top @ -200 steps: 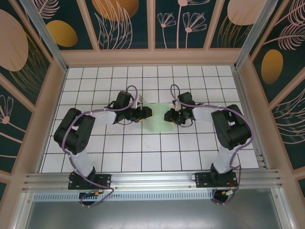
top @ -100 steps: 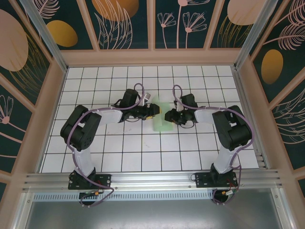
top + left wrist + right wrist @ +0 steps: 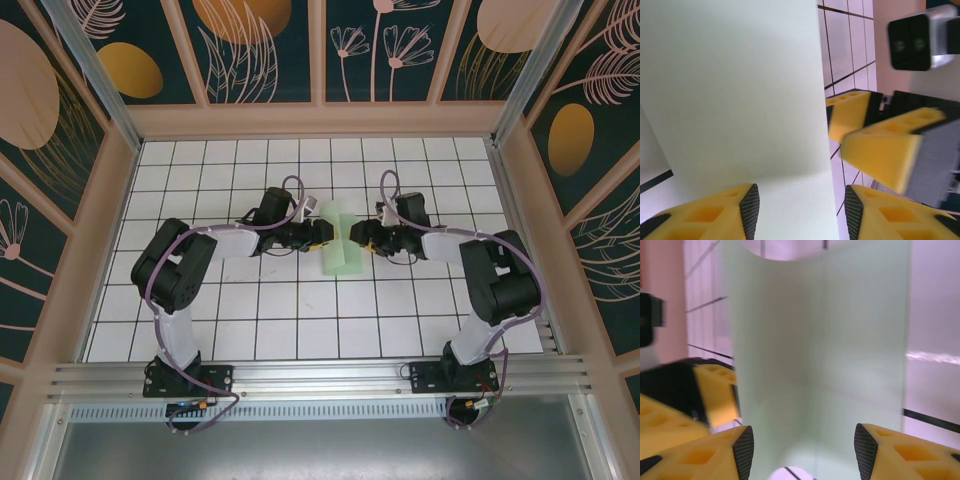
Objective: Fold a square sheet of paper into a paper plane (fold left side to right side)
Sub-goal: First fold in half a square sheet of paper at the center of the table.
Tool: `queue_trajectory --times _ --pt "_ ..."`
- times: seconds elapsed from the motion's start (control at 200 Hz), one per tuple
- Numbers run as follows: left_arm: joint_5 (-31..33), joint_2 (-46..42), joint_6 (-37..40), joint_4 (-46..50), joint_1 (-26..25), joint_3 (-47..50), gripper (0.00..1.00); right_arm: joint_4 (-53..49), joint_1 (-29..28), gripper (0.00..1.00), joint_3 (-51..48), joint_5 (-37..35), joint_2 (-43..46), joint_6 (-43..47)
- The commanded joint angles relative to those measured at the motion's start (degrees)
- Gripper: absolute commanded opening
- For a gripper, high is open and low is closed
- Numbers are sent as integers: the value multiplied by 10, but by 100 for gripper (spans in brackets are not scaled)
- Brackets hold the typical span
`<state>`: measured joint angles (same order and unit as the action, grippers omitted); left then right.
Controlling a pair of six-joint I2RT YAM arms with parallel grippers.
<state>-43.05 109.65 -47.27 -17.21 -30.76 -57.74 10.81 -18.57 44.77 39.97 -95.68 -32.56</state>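
Top view: paper [image 3: 338, 255] lies on the counter [image 3: 300, 320] at centre, between the two arms. It reads as a narrow strip, seemingly doubled left over right. Long axis runs near–far. No pointed end yet, so no heading to record. Left gripper [image 3: 326, 236] sits at the strip's left long edge and right gripper [image 3: 357, 238] at its right long edge. Both are about midway along it, tips facing each other across it. Likely reason: each side is guarded so the fold can be set without the sheet sliding.

Left wrist view: jaws stand moderately apart, with paper spanning the gap between them. Nothing is pinched. Paper runs away from the camera as a smooth band with a straight edge. The right gripper's yellow tips sit just beside that edge; contact cannot be confirmed.

Right wrist view: jaws likewise apart, paper between and beyond them, not clamped. The sheet is bowed, not flat. A faint lengthwise line down its middle may be a crease. The left gripper sits just beside the paper's other edge.

Judgement: fold laid over but not pressed; the bow suggests the crease needs firming.
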Motion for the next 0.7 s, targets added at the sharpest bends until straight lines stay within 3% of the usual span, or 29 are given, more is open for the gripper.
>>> queue_trajectory --times 0.0,0.245,0.39,0.696 --pt "-6 7 0 -14 -3 -14 48 65 0 62 -15 39 26 -29" --pt "-4 7 1 -15 -3 -12 45 75 -17 61 10 51 -8 -42" --pt "-3 7 1 -14 -3 -12 44 76 -22 54 20 53 -30 -49" --pt "-1 1 3 -10 -3 -12 43 66 -27 23 29 55 -44 -42"
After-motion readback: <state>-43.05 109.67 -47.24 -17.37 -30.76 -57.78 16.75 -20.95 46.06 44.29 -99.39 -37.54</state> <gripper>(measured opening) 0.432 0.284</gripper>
